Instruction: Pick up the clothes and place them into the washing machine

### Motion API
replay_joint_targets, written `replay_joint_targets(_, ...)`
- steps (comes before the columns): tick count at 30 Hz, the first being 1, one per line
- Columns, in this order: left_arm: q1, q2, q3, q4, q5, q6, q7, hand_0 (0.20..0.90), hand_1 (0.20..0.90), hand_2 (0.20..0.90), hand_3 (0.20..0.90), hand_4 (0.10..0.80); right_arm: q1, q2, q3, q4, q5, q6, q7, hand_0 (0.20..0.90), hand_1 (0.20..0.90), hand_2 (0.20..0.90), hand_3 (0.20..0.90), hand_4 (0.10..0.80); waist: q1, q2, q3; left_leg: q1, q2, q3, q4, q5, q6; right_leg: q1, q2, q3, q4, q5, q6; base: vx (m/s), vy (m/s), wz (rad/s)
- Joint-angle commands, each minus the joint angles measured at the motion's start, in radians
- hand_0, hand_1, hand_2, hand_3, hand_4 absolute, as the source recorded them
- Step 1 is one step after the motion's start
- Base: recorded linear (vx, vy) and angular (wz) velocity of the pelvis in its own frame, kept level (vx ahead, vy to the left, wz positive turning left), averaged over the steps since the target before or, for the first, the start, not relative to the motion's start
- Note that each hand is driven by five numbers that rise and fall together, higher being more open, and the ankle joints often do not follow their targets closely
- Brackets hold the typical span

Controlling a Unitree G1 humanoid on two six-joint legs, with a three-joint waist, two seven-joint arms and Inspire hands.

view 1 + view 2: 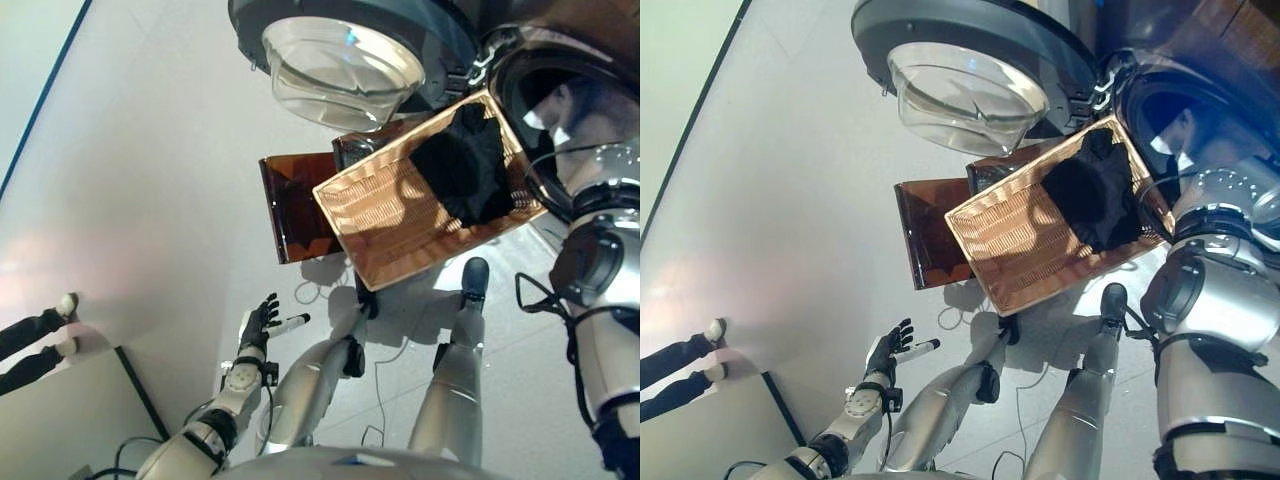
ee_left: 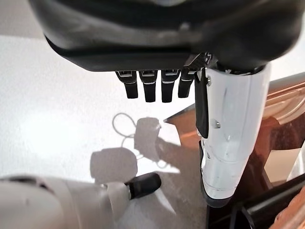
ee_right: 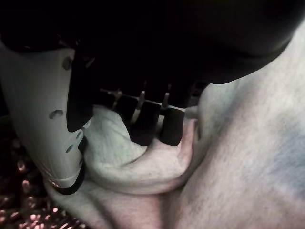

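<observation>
Over on the left a person's legs (image 1: pixel 35 345) lie along the pale floor (image 1: pixel 150 180), well apart from the robot. The left hand (image 1: pixel 262 318) hangs low with its fingers (image 2: pixel 150 88) straight and loosely fanned, the white-covered thumb standing out beside them, touching and holding nothing. Further right a brown wicker basket (image 1: pixel 385 215) stands tilted on its rack, its long side running up toward the washing machine, with a dark garment (image 1: pixel 470 165) heaped in the end nearest the drum. Above it the washing machine's round glass door (image 1: pixel 345 60) is swung wide open, just beside the dark drum opening (image 1: pixel 560 110). The right arm reaches into that opening; there the right hand (image 3: pixel 152 119) has its fingers curled down and the thumb closed in on a fold of pale cloth (image 3: pixel 143 167), which fills the space round it inside the drum (image 3: pixel 19 200)
</observation>
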Motion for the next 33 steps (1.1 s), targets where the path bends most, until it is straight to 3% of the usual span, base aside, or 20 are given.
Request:
replay_joint_targets(1, 0.049, 0.064, 0.017, 0.002, -0.023, -0.025, 0.035, 0.9, 0.9, 0.9, 0.9, 0.8, -0.241, -0.346, 0.366, -0.234, -0.192, -0.011, 0.091, 0.2, 0.2, 0.2, 0.2, 0.3, 0.017, 0.09, -0.077, 0.015, 0.049, -0.057, -0.024, 0.012, -0.146, 0.019, 0.157, -0.031, 0.137, -0.117, -0.062, -0.01, -0.044, 0.0)
replay_joint_targets(9, 0.049, 0.077, 0.034, -0.03, -0.021, -0.033, 0.03, 0.9, 0.9, 0.9, 0.9, 0.8, -0.262, -0.319, 0.445, -0.216, -0.266, 0.102, 0.153, 0.2, 0.2, 0.2, 0.2, 0.3, 0.051, 0.096, -0.043, -0.03, 0.061, -0.061, -0.024, 0.029, -0.149, -0.069, 0.16, -0.027, 0.201, -0.141, -0.07, -0.004, -0.07, -0.04)
replay_joint_targets(19, 0.038, 0.088, 0.032, -0.067, -0.019, -0.04, 0.025, 0.9, 0.9, 0.9, 0.9, 0.8, -0.364, -0.33, 0.56, -0.132, -0.315, 0.184, 0.188, 0.2, 0.2, 0.2, 0.2, 0.3, 0.077, 0.1, -0.024, -0.083, 0.066, -0.071, -0.024, 0.034, -0.155, -0.152, 0.169, -0.02, 0.241, -0.162, -0.074, 0.014, -0.046, -0.02)
replay_joint_targets(26, 0.039, 0.102, 0.037, -0.087, -0.026, -0.05, 0.039, 0.9, 0.9, 0.9, 0.9, 0.8, -0.476, -0.356, 0.603, -0.17, -0.316, 0.114, 0.141, 0.2, 0.2, 0.2, 0.2, 0.3, 0.087, 0.102, -0.033, -0.1, 0.07, -0.076, -0.024, 0.034, -0.158, -0.178, 0.174, -0.022, 0.249, -0.167, -0.071, 0.0, 0.0, 0.0)
replay_joint_targets(31, 0.03, 0.117, 0.044, -0.086, -0.012, -0.048, 0.054, 0.9, 0.9, 0.9, 0.9, 0.8, -0.477, -0.374, 0.626, -0.08, -0.4, 0.169, 0.068, 0.2, 0.2, 0.2, 0.2, 0.3, 0.083, 0.095, -0.041, -0.099, 0.071, -0.074, -0.024, 0.031, -0.156, -0.175, 0.179, -0.026, 0.243, -0.163, -0.073, -0.006, -0.01, 0.01)
replay_joint_targets(32, 0.031, 0.117, 0.044, -0.087, -0.011, -0.048, 0.055, 0.9, 0.9, 0.9, 0.9, 0.8, -0.48, -0.373, 0.627, -0.081, -0.408, 0.172, 0.06, 0.329, 0.329, 0.329, 0.329, 0.392, 0.083, 0.095, -0.042, -0.1, 0.071, -0.074, -0.024, 0.032, -0.156, -0.175, 0.18, -0.026, 0.24, -0.161, -0.073, 0.0, 0.0, 0.0)
replay_joint_targets(33, 0.031, 0.116, 0.044, -0.088, -0.009, -0.049, 0.056, 0.9, 0.9, 0.9, 0.9, 0.8, -0.47, -0.371, 0.631, -0.071, -0.431, 0.201, 0.057, 0.9, 0.9, 0.9, 0.9, 0.8, 0.083, 0.096, -0.043, -0.1, 0.072, -0.074, -0.024, 0.031, -0.156, -0.172, 0.18, -0.028, 0.239, -0.159, -0.073, 0.0, 0.0, 0.0)
